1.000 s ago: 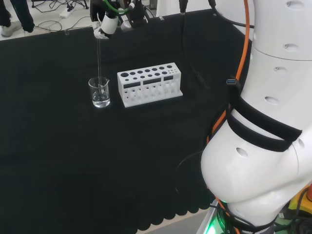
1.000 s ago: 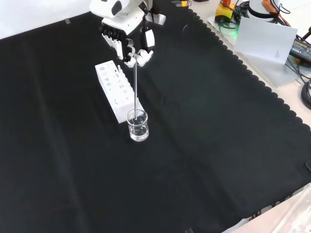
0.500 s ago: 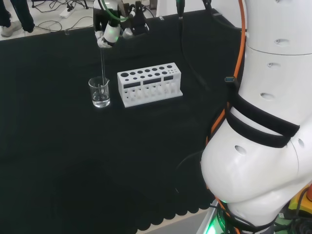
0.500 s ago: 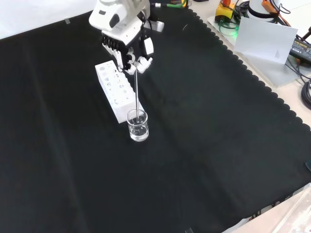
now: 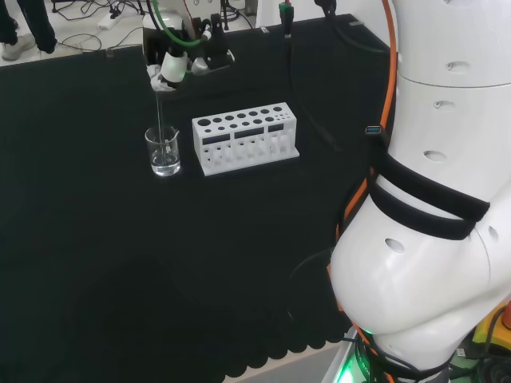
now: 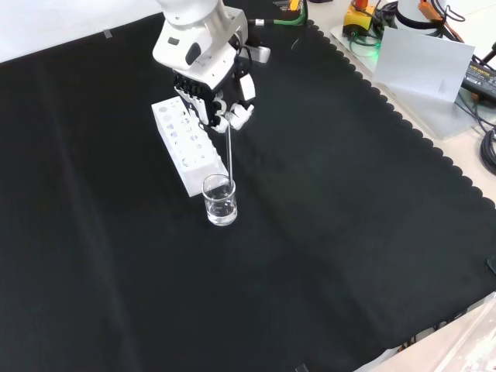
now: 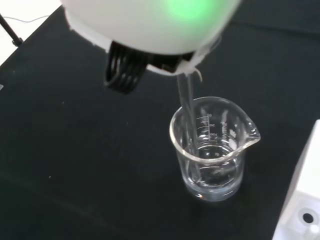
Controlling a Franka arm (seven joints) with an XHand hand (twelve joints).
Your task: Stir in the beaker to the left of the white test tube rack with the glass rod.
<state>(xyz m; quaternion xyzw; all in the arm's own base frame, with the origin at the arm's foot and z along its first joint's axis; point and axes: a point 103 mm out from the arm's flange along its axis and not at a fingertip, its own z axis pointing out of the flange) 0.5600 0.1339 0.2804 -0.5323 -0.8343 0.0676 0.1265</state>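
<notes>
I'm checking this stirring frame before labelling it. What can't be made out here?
- Whether the glass rod touches the beaker bottom: clear glass against clear glass, wrist view.
- Liquid level in the beaker: too small in the head and front views.
- How the robot hand grips the rod: its fingers overlap in the front view, and its blurred white body covers the grip in the wrist view.
- White test tube rack: cut off by the wrist view's edge.

In the wrist view the hand [image 7: 150, 30] is a blurred white mass cut off by the frame's upper edge, and it hides the top of the rod [image 7: 187, 107]. The rack [image 7: 302, 200] is cropped at the lower right corner. In the head view the rod [image 5: 160, 112] is too thin to follow inside the beaker [image 5: 163, 151].
</notes>
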